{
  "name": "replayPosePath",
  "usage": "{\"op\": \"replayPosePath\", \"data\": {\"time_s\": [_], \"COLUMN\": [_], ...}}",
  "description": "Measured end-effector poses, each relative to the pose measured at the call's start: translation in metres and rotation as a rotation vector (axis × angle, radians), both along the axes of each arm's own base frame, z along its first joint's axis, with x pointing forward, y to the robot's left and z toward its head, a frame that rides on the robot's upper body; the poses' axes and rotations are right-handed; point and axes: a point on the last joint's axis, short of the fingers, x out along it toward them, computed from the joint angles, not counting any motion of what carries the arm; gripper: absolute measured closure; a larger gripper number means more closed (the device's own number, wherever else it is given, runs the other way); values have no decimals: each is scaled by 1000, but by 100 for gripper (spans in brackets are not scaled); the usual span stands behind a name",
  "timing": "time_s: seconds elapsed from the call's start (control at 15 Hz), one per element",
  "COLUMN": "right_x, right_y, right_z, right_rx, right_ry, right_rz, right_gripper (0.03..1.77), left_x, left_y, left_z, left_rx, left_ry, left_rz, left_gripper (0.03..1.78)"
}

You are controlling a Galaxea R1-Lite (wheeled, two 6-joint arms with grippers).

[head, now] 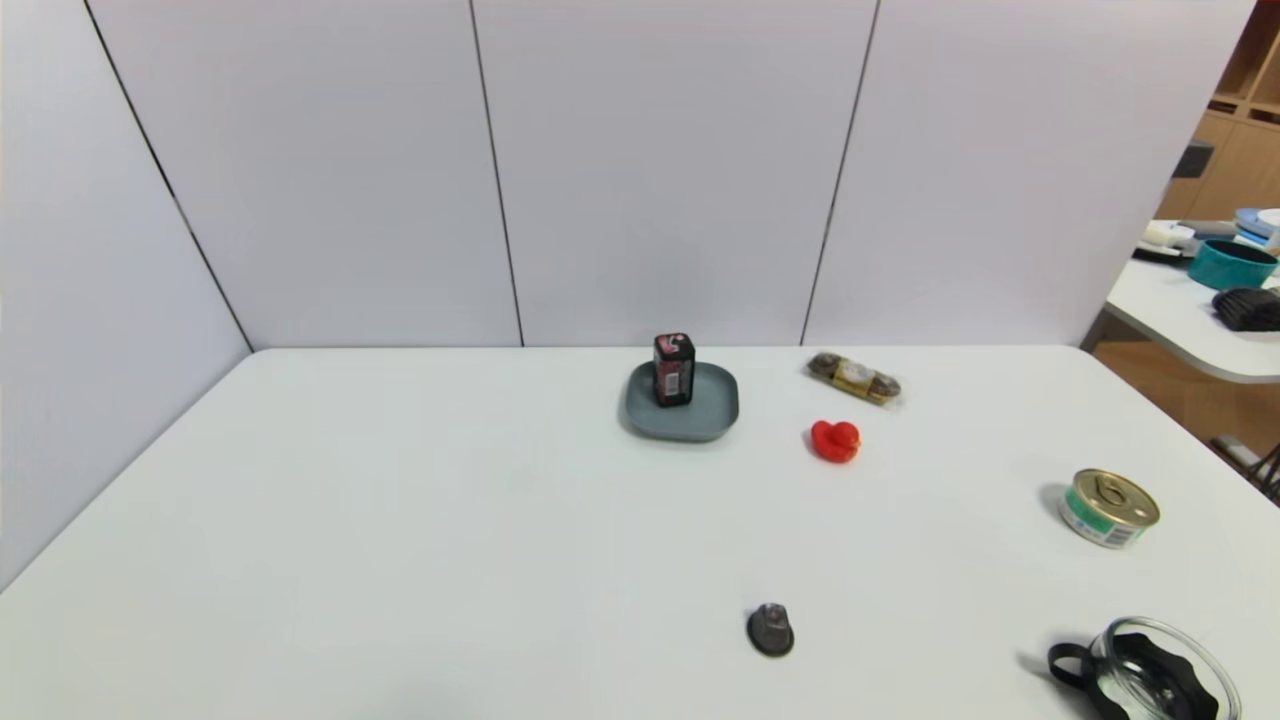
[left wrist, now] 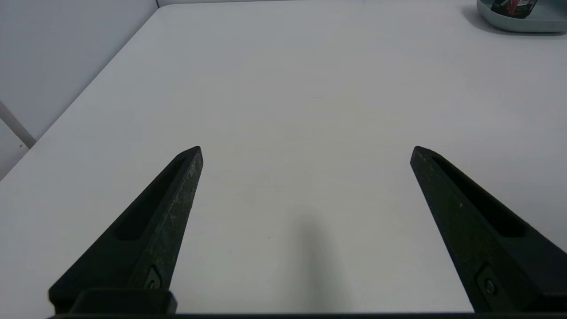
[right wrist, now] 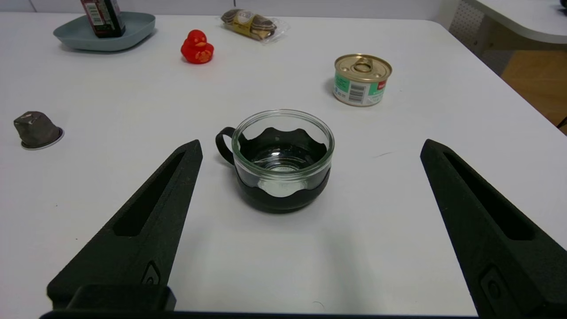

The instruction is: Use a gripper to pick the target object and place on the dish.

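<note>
1. The left end effector (left wrist: 305, 150) hangs over a bare stretch of the white desk (head: 400, 500), fingers spread wide with nothing between them. It appears parked.
2. The black box (head: 674, 369) stands upright on the grey-blue dish (head: 700, 420), toward the dish's far left part, its long axis vertical. Judged from how things lie, the placing looks already done.
3. From the left end effector the dish (left wrist: 518, 24) and box (left wrist: 514, 6) lie far ahead and off to the right side.
4. A wrapped snack (head: 854, 377), a red toy duck (head: 835, 441) and a small grey capsule (head: 770, 630) sit on the desk right of the dish, apart from it.
5. A gold-lidded tin (head: 1108, 508) and a glass cup (head: 1160, 675) stand farther right.
6. The right end effector (right wrist: 310, 148) is also spread wide and empty, the cup (right wrist: 283, 159) just ahead of it. The box (right wrist: 102, 17) lies far ahead and to its left; neither arm is clearly nearer.
</note>
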Motion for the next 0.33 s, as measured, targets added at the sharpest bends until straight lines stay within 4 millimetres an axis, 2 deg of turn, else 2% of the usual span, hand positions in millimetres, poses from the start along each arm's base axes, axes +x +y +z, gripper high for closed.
{"op": "replayPosePath", "data": {"time_s": [0.33], "right_x": [0], "right_y": [0], "right_z": [0], "right_rx": [0], "right_ry": [1], "right_rz": [-1], "right_gripper": [9], "left_x": [0], "left_y": [0], "left_z": [0], "left_rx": [1], "left_ry": [0], "left_rz": [0], "left_gripper": [12]}}
